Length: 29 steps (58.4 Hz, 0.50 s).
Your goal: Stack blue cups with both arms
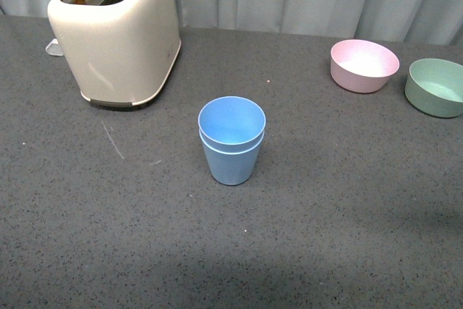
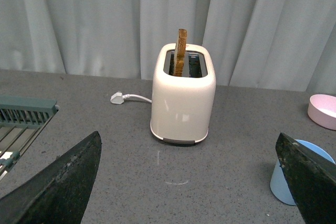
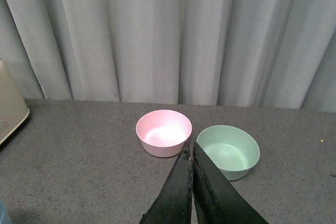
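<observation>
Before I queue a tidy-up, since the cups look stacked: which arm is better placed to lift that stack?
Probably the left. Its end effector is open, and the blue cups show beside one finger. The right end effector is shut, facing the pink bowl and green bowl.

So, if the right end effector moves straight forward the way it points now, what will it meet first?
Hard to say whether it would clip the rim of the pink bowl or the green bowl, or clear both. The right end effector, shut, points between them in the image, but depth is unclear. Behind them hangs the curtain.
</observation>
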Tool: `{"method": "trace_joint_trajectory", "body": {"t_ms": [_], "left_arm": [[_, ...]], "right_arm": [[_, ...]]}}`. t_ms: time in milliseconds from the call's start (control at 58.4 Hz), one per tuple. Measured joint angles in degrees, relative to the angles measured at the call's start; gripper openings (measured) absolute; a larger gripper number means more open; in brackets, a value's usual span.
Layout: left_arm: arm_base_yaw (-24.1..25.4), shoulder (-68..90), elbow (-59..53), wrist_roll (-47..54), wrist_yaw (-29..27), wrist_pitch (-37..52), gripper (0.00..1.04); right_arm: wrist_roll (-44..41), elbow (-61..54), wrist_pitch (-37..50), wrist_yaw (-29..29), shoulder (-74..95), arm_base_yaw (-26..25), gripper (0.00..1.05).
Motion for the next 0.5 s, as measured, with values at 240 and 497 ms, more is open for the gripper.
{"method": "trace_joint_trajectory", "body": {"t_ms": [240, 497], "left_arm": [[0.0, 0.0, 0.0, 0.0, -0.02, 0.0, 0.98], [0.0, 0.0, 0.0, 0.0, 0.0, 0.0, 0.98]], "right_arm": [[0.02, -4.83, -9.86, -3.8, -14.93, -3.45, 0.01], [0.02, -6.99, -20.31, -8.41, -27.65, -8.2, 0.01]]}}
